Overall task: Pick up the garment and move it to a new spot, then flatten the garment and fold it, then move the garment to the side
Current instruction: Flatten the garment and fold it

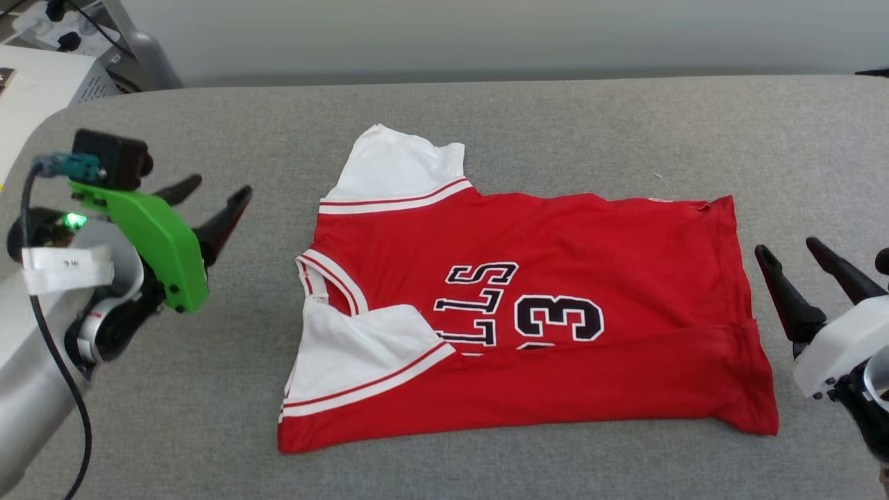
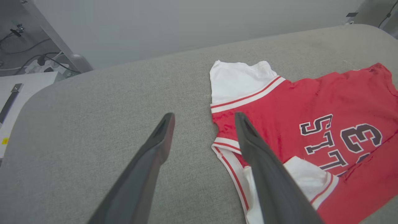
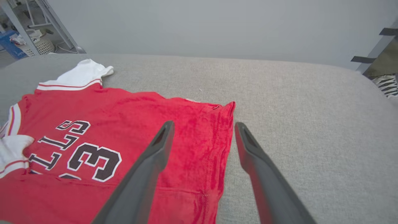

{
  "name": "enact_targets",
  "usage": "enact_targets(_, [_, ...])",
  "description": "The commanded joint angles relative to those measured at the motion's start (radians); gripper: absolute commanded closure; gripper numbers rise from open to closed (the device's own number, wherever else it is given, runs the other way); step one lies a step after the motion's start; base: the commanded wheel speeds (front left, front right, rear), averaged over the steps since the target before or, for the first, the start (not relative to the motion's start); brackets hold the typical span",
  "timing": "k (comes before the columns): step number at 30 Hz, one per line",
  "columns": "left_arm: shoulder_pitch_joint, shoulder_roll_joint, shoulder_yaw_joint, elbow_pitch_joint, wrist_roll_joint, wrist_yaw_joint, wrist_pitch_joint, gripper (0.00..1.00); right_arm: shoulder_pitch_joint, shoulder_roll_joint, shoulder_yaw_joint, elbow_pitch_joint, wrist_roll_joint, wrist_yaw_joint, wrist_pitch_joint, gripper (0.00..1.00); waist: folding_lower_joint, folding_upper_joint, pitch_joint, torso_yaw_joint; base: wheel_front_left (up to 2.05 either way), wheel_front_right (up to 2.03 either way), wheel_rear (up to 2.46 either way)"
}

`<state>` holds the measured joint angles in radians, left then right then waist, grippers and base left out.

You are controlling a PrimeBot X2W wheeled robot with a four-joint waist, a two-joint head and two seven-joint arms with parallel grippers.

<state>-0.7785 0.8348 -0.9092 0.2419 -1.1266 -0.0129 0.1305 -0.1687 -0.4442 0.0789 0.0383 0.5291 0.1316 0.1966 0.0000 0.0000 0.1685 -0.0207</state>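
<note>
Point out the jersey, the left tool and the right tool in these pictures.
jersey (image 1: pixel 625 236): head view, plain red cloth above the number.
left tool (image 1: pixel 221 185): head view, midway between its spread fingertips.
right tool (image 1: pixel 786 245): head view, midway between its spread fingertips.

Red garment (image 1: pixel 555 229), white red-striped sleeves (image 1: pixel 396 167), grey surface (image 1: pixel 173 417)
</note>
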Motion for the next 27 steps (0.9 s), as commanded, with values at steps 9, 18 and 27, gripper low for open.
enact_targets(9, [-0.293,-0.114,0.033,0.120,0.118,0.003,-0.004,0.00,-0.054,0.184,-0.083,-0.140,-0.180,-0.001,-0.237,0.00,0.0000,0.0000,0.161,-0.071,0.00,0.00,0.00])
enact_targets(18, [-0.587,-0.231,-0.009,0.344,0.129,-0.052,0.251,0.00,-0.109,0.260,-0.055,-0.212,-0.247,-0.001,-0.314,0.00,0.0000,0.0000,0.330,-0.146,0.00,0.00,0.00])
enact_targets(27, [-0.712,-0.259,-0.098,0.481,0.078,-0.105,0.610,0.00,-0.179,0.261,-0.018,-0.199,-0.255,-0.001,-0.356,0.00,0.0000,0.0000,0.436,-0.204,0.00,0.00,0.00])
